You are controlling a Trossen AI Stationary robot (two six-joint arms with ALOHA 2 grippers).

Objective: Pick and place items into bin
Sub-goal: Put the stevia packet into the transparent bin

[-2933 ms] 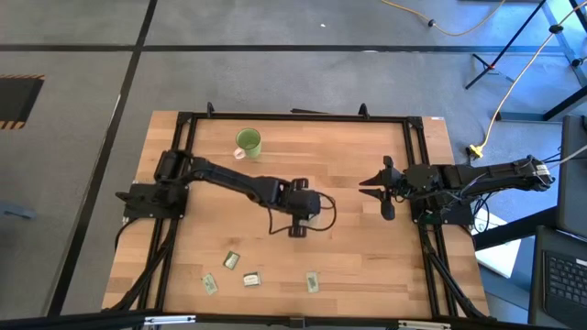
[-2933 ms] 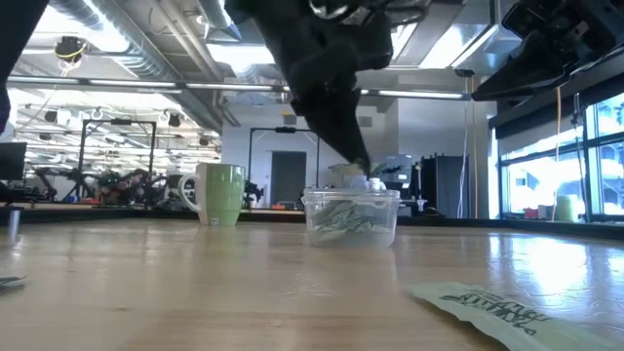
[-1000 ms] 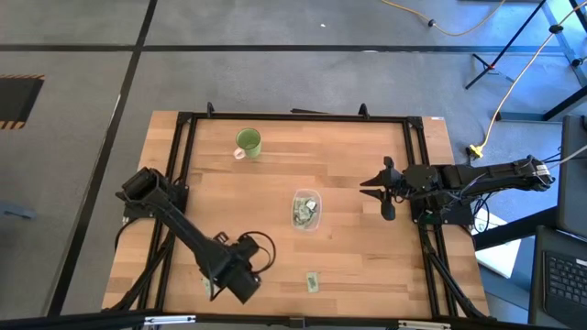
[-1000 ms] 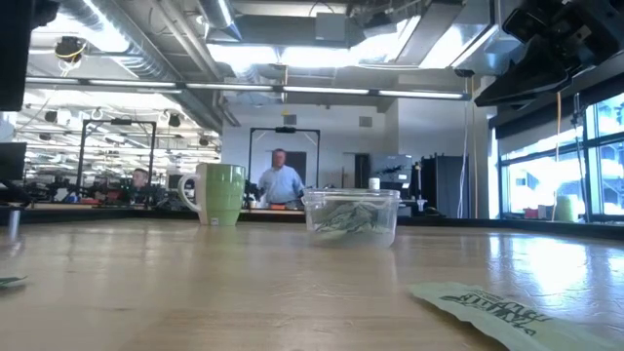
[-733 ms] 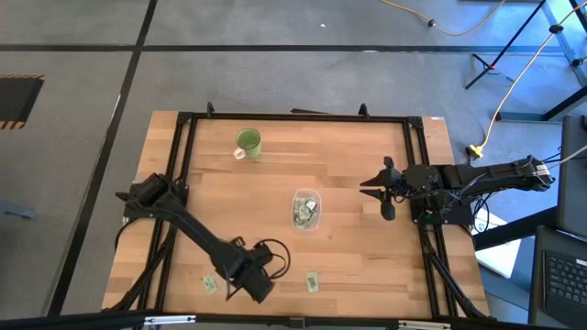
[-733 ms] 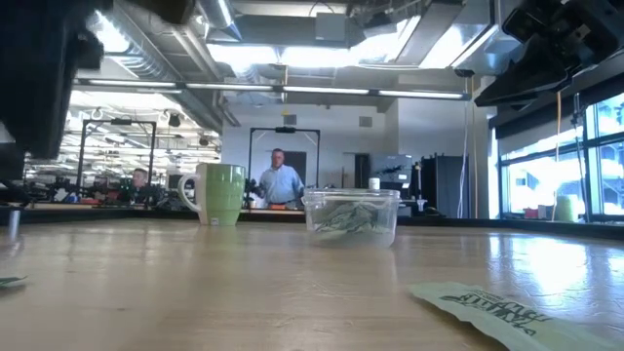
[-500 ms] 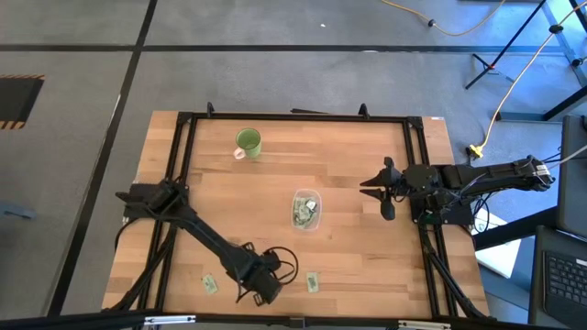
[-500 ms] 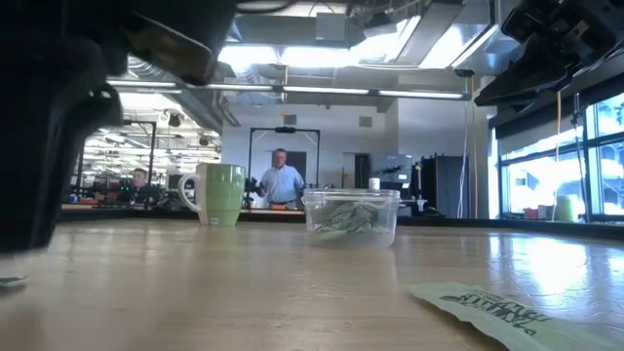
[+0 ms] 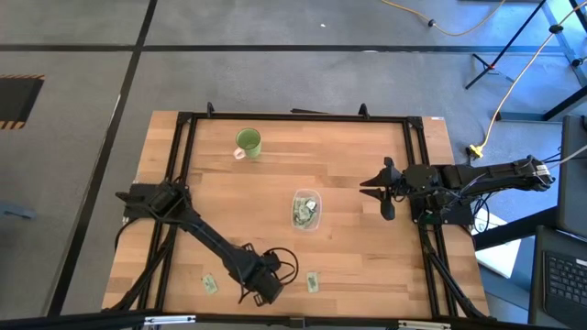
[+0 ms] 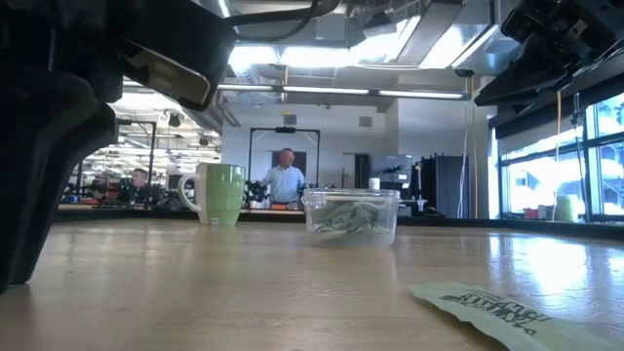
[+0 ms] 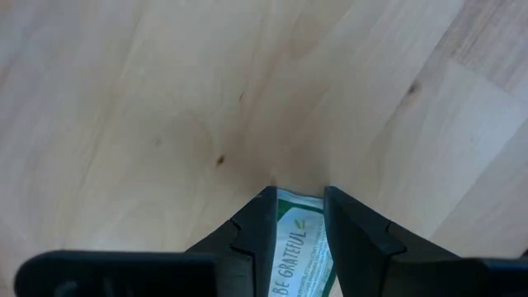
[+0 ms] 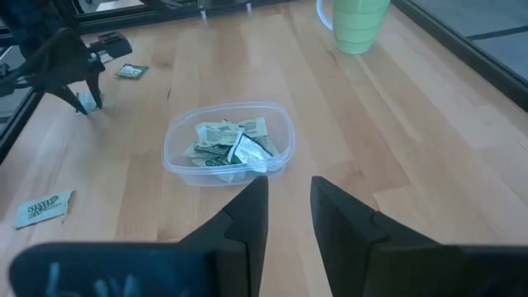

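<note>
My left gripper is down at the table near its near edge, open, fingers pointing down. A green-and-white packet lies flat on the wood between its fingers. Two more packets lie flat to either side. The clear bin stands at mid-table with several packets inside. My right gripper waits open at the right side of the table, above the surface. My left gripper comes from above, with one finger at each long side of the packet's end, lying across it. The packet lies flat on the table. Whether the fingers touch it, I cannot tell.
A green mug stands at the far left of the table. In the low view a packet lies close to the near edge. A black frame runs round the table. A person stands far off in the room.
My left gripper has gone toward the table's near edge and slightly left and come down to the surface, stopping over a packet. Its finger gap has partly opened. My right arm has kept still.
</note>
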